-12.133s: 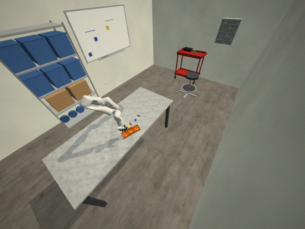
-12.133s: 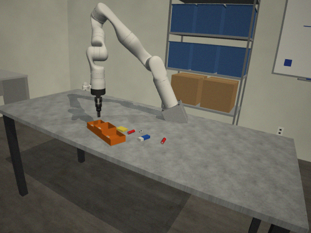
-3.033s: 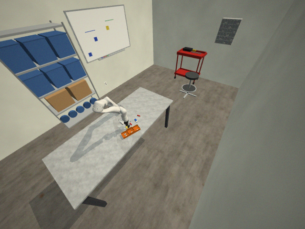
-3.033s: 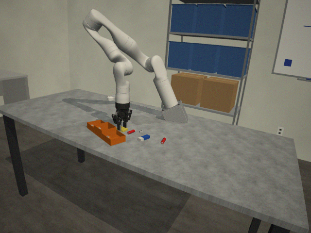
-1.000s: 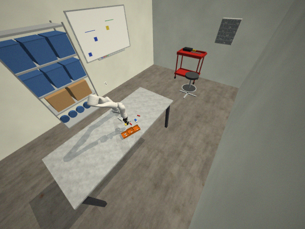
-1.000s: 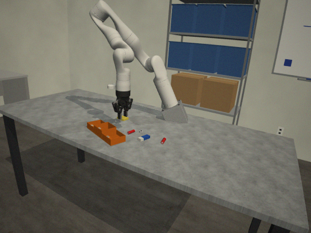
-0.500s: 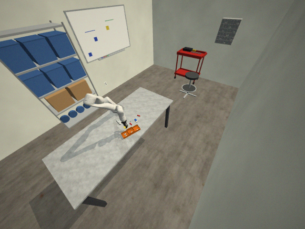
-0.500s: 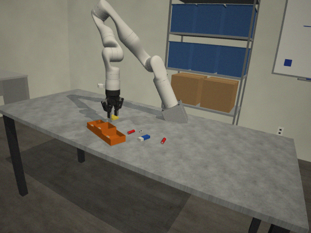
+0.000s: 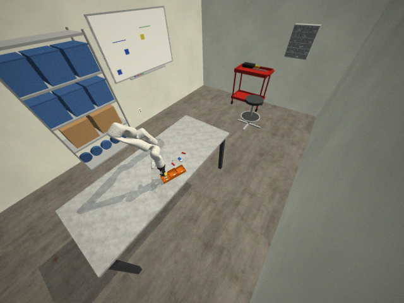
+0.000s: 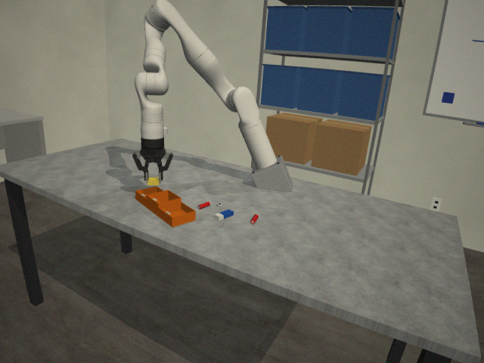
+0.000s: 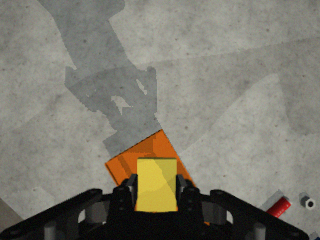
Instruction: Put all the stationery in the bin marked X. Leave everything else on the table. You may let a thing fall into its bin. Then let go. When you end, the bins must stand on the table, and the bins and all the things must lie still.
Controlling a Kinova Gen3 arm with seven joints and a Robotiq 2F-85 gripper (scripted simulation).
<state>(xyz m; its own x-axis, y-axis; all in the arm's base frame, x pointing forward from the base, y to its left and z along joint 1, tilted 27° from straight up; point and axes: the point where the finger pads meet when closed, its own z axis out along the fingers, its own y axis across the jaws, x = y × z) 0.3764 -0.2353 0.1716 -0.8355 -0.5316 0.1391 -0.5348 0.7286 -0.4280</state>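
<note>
My gripper [image 10: 153, 176] is shut on a small yellow block [image 10: 153, 181], which also shows between the fingers in the wrist view [image 11: 156, 184]. It hangs just above the far end of a row of orange bins [image 10: 165, 205]. In the wrist view one orange bin [image 11: 145, 160] lies right under the block; its mark is hidden. In the top view the gripper [image 9: 162, 173] stands at the left end of the bins [image 9: 173, 173]. A blue and white eraser [image 10: 223, 214] lies on the table right of the bins.
Two small red cylinders [image 10: 203, 205] [image 10: 254, 218] and a tiny white ring [image 10: 219, 203] lie on the table near the eraser. The arm's grey base [image 10: 271, 178] stands behind them. A shelf with blue bins and cardboard boxes [image 10: 317, 139] stands behind the table.
</note>
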